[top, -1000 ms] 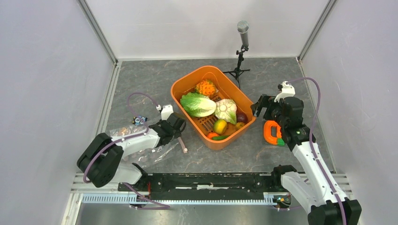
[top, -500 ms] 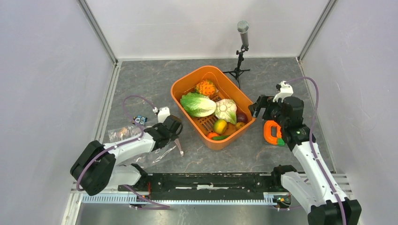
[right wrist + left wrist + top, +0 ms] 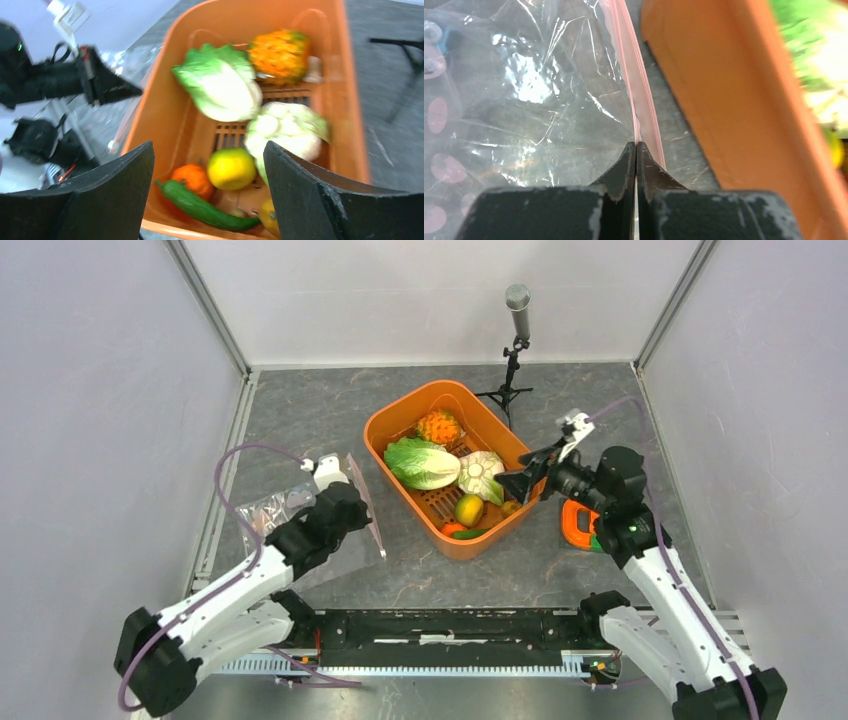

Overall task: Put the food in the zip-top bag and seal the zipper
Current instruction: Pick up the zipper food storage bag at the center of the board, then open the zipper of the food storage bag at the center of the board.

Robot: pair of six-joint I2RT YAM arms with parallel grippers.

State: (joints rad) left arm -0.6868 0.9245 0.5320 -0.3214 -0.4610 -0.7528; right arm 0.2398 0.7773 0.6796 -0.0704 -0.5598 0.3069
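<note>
Left gripper (image 3: 636, 147) is clamped on the zipper (image 3: 640, 90) of the zip-top bag (image 3: 300, 530), its zipper edge lifted off the bench (image 3: 620, 400) left of the basket (image 3: 400, 410). Risk: the thin strip slips out, or both lips are pinched and the mouth won't open. Bag is clear and crinkly, no food inside. Right gripper (image 3: 207, 149) is wide open, holding nothing, over the food (image 3: 422, 464) in the basket.
</note>
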